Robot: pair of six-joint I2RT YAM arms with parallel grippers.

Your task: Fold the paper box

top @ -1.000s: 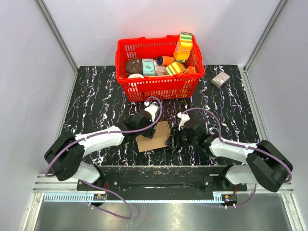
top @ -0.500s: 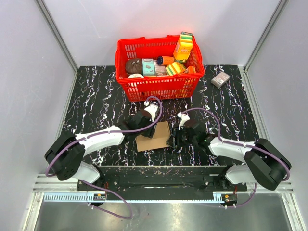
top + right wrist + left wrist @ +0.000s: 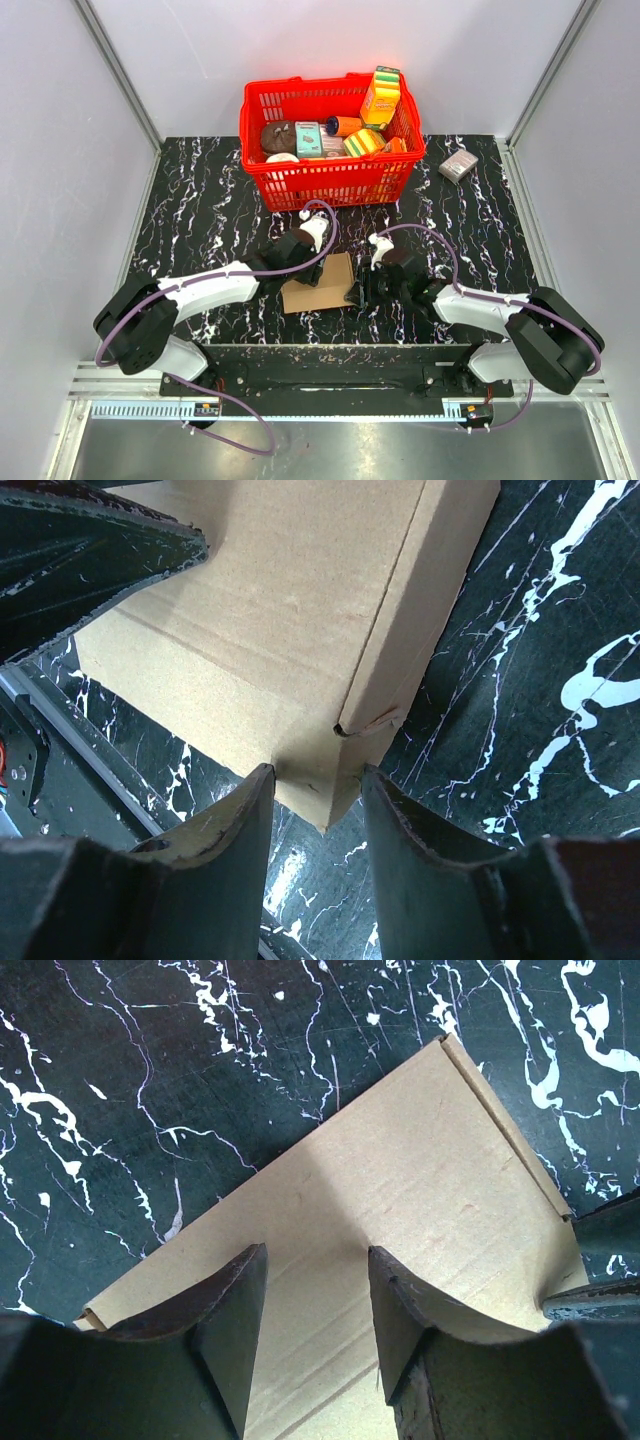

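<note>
I'd say closing stage: my right end effector (image 3: 312,772) pinches the plain brown cardboard box's (image 3: 280,610) corner; my left end effector (image 3: 317,1255) rests spread on top. Next, tuck that corner flap flush.

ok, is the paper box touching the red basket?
Apart. Top external view shows a strip of marble table between the paper box and the red basket.
</note>
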